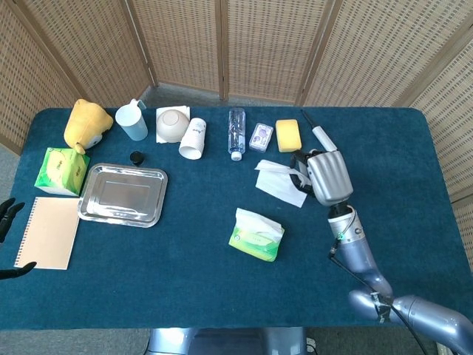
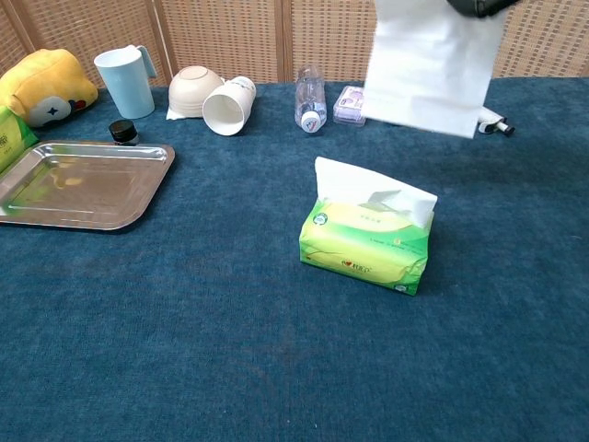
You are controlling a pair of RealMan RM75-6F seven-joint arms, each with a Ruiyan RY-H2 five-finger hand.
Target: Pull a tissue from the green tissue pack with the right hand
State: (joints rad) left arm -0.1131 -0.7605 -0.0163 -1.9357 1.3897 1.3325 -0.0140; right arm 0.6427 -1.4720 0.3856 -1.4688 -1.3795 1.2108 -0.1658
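The green tissue pack [image 1: 256, 237] [image 2: 366, 241] lies on the blue table, with a fresh white sheet poking up from its slot. My right hand [image 1: 326, 176] is raised well above and to the right of the pack and holds a pulled-out white tissue [image 1: 281, 182] [image 2: 429, 64], which hangs free and clear of the pack. In the chest view only a dark bit of that hand [image 2: 479, 7] shows at the top edge. My left hand [image 1: 9, 218] shows only as dark fingertips at the far left edge, holding nothing visible.
A metal tray [image 1: 123, 194], a notebook [image 1: 49, 231] and a second green pack [image 1: 60, 171] lie at the left. Along the back stand a yellow plush [image 1: 86, 123], mug [image 1: 133, 120], bowl [image 1: 172, 123], paper cup [image 1: 193, 137], bottle [image 1: 236, 132], sponge [image 1: 288, 135] and syringe [image 1: 324, 141].
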